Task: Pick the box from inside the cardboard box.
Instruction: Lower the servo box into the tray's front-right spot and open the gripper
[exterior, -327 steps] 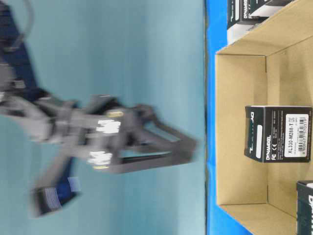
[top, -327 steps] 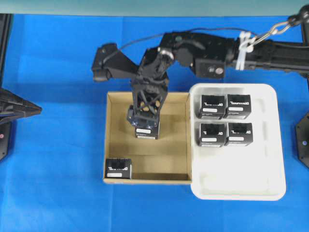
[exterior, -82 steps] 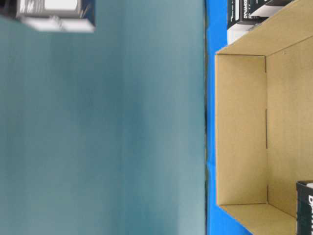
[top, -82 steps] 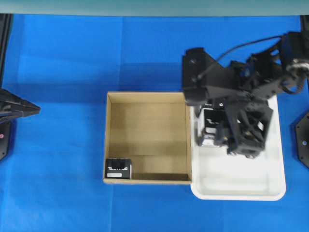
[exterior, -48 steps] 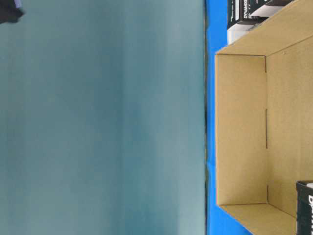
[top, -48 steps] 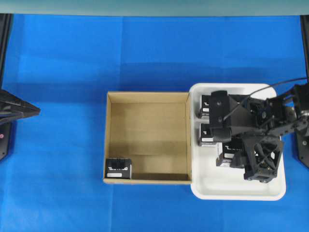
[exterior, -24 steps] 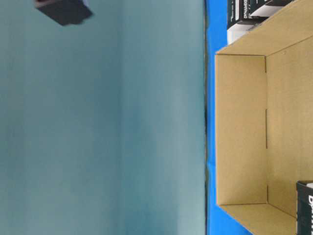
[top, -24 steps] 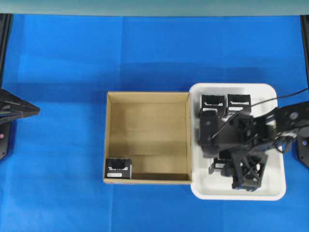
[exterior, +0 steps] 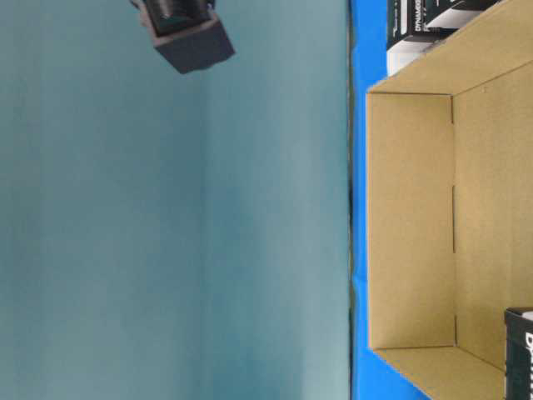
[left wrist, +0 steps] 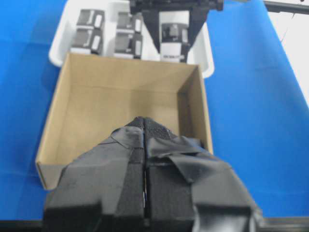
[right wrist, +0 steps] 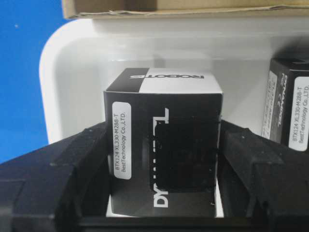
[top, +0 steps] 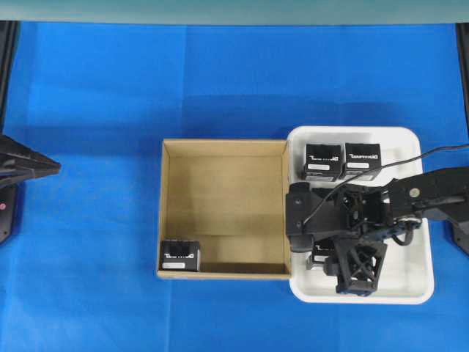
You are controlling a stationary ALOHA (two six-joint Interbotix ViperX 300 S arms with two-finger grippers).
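The cardboard box lies mid-table with one black box in its front-left corner. My right gripper is low over the front-left part of the white tray, shut on a black box with a white label, which sits between its fingers. I cannot tell if this box touches the tray floor. My left gripper is shut and empty, held high to the left of the carton; it hides the carton's box in that view.
Two black boxes stand at the back of the tray; the arm hides others. Another box stands just behind the held one. The table-level view shows the carton and the corner box.
My right gripper lifted the box out of the carton, carried it over the tray, and has moved down and to the front left there. The left arm has not moved.
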